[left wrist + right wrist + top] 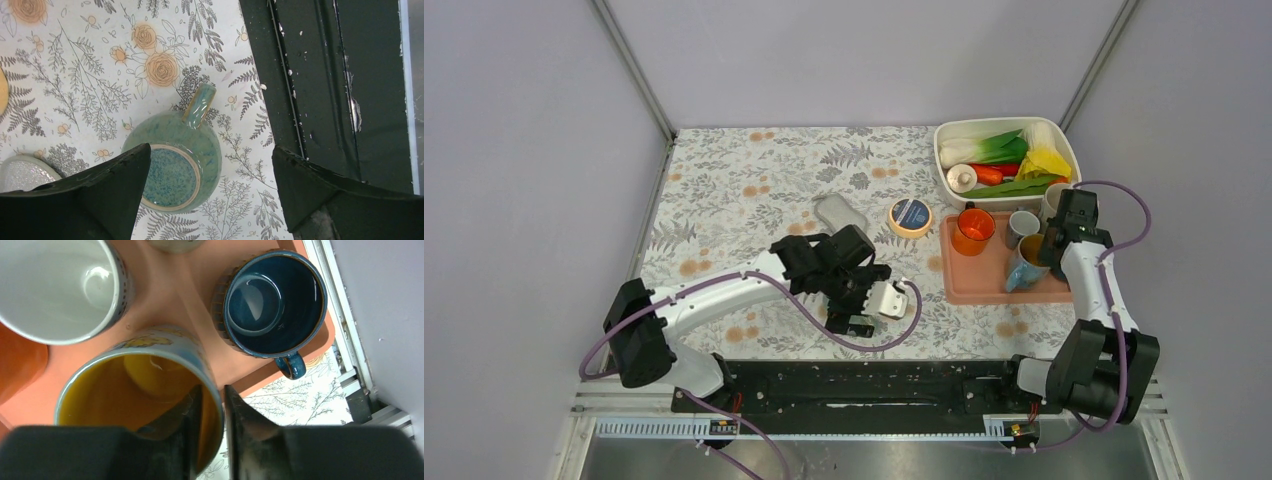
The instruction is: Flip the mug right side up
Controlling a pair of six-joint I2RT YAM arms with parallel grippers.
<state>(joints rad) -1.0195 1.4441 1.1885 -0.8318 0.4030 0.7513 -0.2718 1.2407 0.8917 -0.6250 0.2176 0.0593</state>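
Left claw [211, 152]: jaws spread wide, nothing between them, hanging straight over the green mug [175, 167]. One dark finger [117, 175] overlaps the mug's edge in the wrist view. I cannot tell whether it touches.

Green mug: sits on the flowered table cover [724, 190], well to the left of the pink tray [964, 285] and nearer the robot than the tray is, just beside the black rail [320, 75]. It is upside down, with the speckled blue base and its pale foot ring facing up and the handle lying flat out to one side.

Right claw [212, 395]: over the tray's near right part, with one finger inside and one outside the wall of the yellow-lined mug [135, 385]. The jaws are nearly together around the rim (whether they actually press it I cannot tell).

On the tray with that mug: a dark blue mug [272, 302] at the right edge, a white mug [55, 285] and an orange cup [973, 229], all mouth up.

Behind the tray: a white tub [939, 160] of toy vegetables. Left of the tray: a roll of tape [910, 216].
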